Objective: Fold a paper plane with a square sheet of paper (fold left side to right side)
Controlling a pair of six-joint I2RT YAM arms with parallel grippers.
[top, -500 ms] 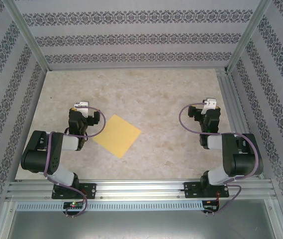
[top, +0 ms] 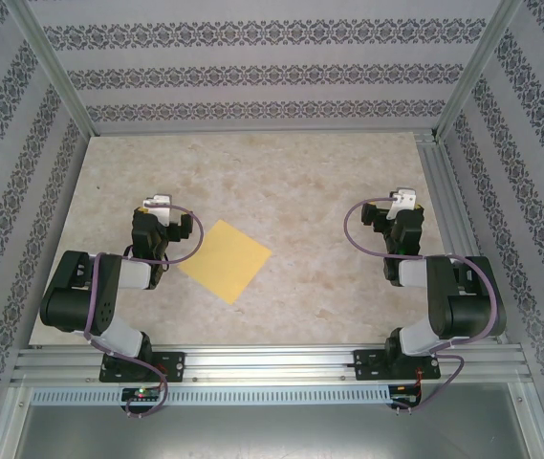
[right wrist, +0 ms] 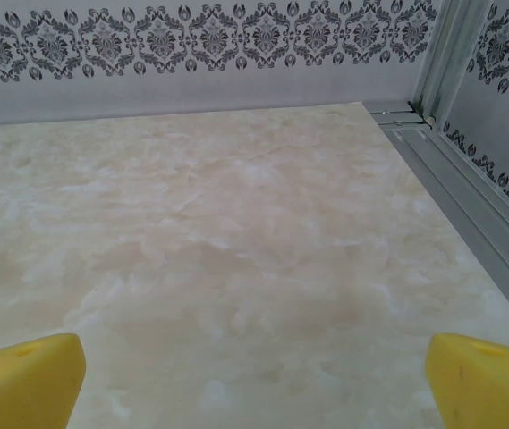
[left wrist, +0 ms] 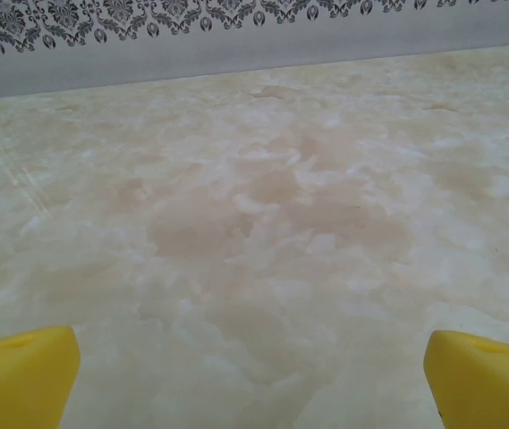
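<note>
Nothing has moved since the earlier frame: both arms and the sheet keep the same positions.

Left hand (top: pixel 155 205): low over the surface (top: pixel 281 163), left of centre, pointing toward the patterned far wall (top: pixel 272 72). In the left wrist view its yellow fingers (left wrist: pixel 21 380) stand spread wide. Bare marbled surface lies between them and nothing is gripped.

Right hand (top: pixel 402 201): low over the right part of the surface, pointing the same way. Its yellow fingers (right wrist: pixel 26 380) are likewise spread wide and grip nothing. The aluminium frame rail (right wrist: pixel 469 232) runs along its right side.

Square sheet of paper (top: pixel 225 259): yellow-orange, flat and unfolded on the surface, turned corner-on like a diamond. It lies just to the right of the left arm, slightly nearer the bases than the left hand, and well apart from the right hand. Neither hand touches it.
</note>
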